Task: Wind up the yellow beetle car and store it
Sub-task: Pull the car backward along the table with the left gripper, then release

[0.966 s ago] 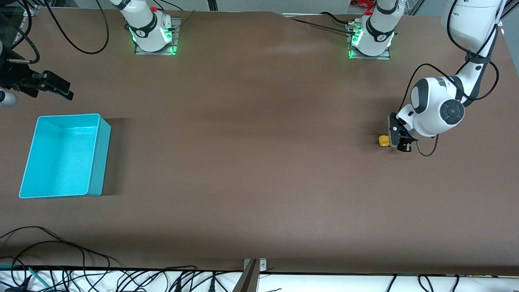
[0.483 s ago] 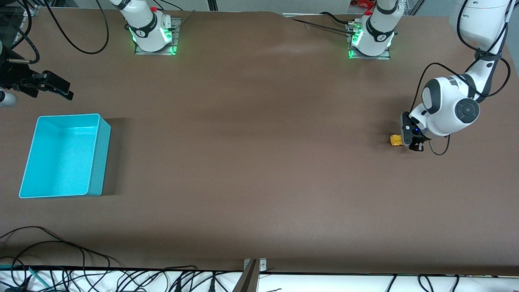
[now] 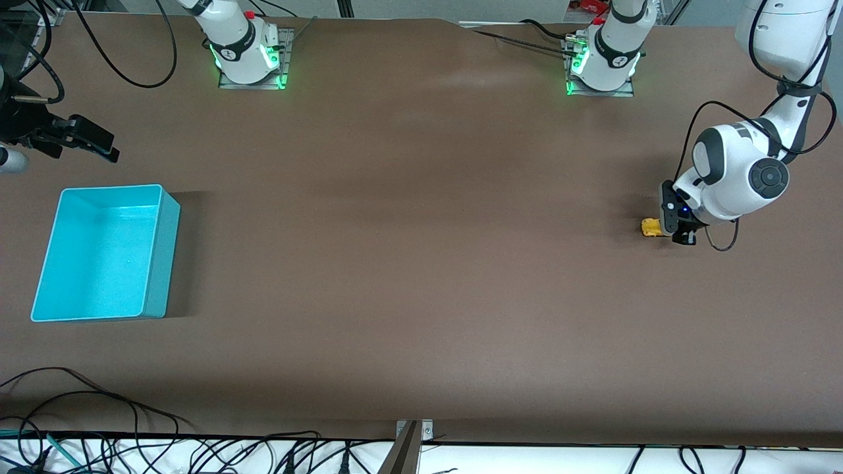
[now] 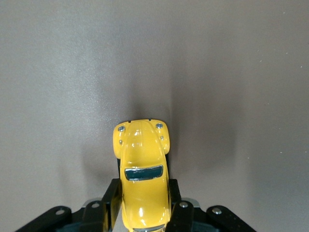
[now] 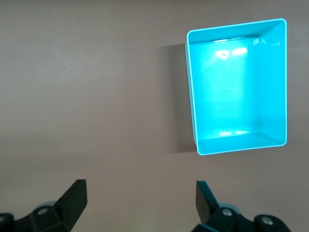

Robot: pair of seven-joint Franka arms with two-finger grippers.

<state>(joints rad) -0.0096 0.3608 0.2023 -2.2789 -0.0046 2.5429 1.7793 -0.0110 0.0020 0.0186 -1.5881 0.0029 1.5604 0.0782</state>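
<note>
Since the earlier frame, the left gripper (image 3: 678, 232) and the yellow beetle car (image 3: 651, 227) it grips have slid together along the table (image 3: 421, 263) toward the left arm's end, ending farther to the right of the front view. Nothing else has changed place. The left gripper's fingers (image 4: 110, 203) are clamped on the car's rear flanks, and the car (image 4: 142, 174) sits low on the brown surface at middle right of the front view, its rounded nose pointing away from the gripper (image 4: 144, 212). The right gripper (image 3: 99, 146) waits in the air at the upper left of the front view, over bare table near the cyan bin (image 3: 161, 263), its fingers (image 5: 72, 200) spread wide with nothing between them. The bin (image 5: 192, 96) stands well apart from the car, at the right arm's end.
</note>
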